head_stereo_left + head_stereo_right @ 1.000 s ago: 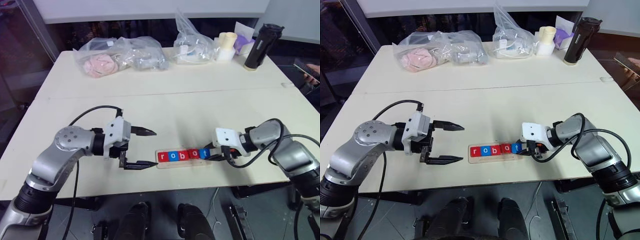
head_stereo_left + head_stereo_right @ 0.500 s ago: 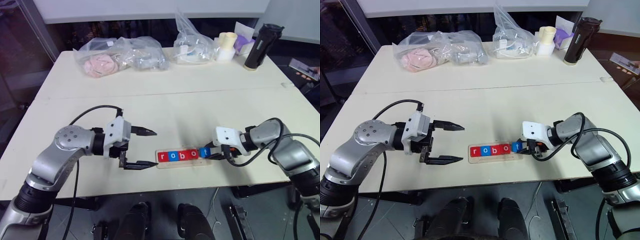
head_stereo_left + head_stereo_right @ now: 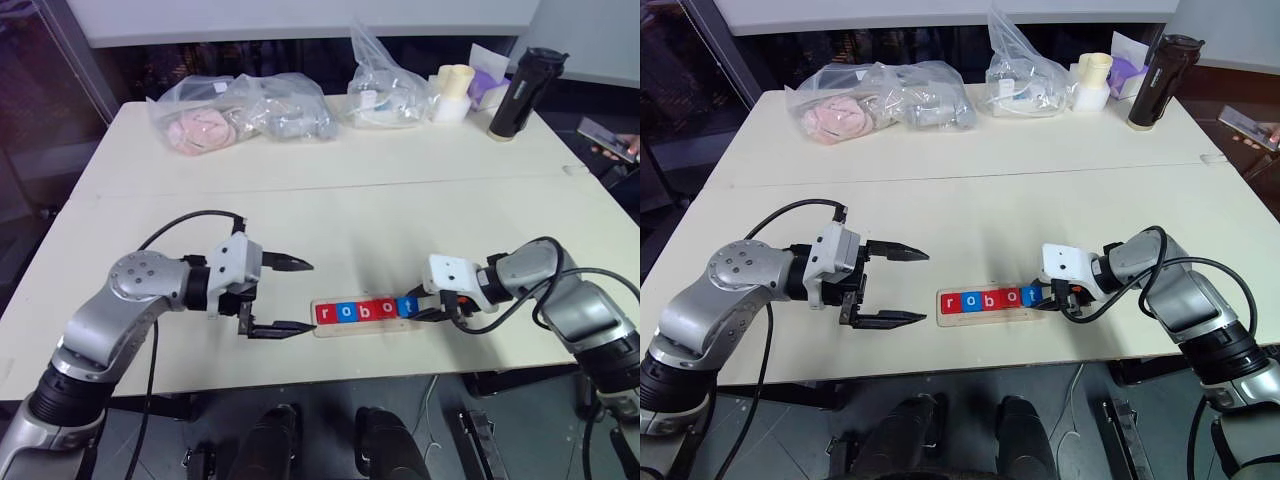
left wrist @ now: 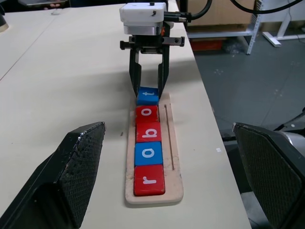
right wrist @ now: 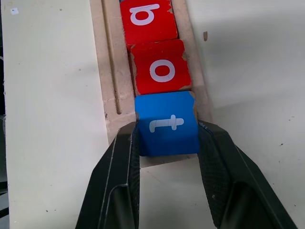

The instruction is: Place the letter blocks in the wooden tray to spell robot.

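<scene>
The wooden tray (image 4: 174, 143) lies near the table's front edge. Five letter blocks sit in it in a row: red r (image 3: 324, 314), blue o (image 3: 343, 313), red b (image 3: 363, 311), red o (image 3: 385, 309) and blue t (image 5: 167, 125). The t block sits at the tray's right end, touching the red o. My right gripper (image 5: 167, 128) reaches in from the right, with a finger pressed against each side of the t block. My left gripper (image 3: 310, 297) hovers wide open just left of the tray, holding nothing.
Two clear plastic bags (image 3: 240, 110) (image 3: 390, 95), a cream cup (image 3: 452, 92) and a black bottle (image 3: 518, 95) stand along the table's far side. A person's hand with a phone (image 3: 605, 140) shows at the right edge. The table's front edge runs just below the tray.
The blue t block has shifted slightly toward the red o but still sits a little higher than it. The left arm has not moved. The phone at the right edge has shifted.
</scene>
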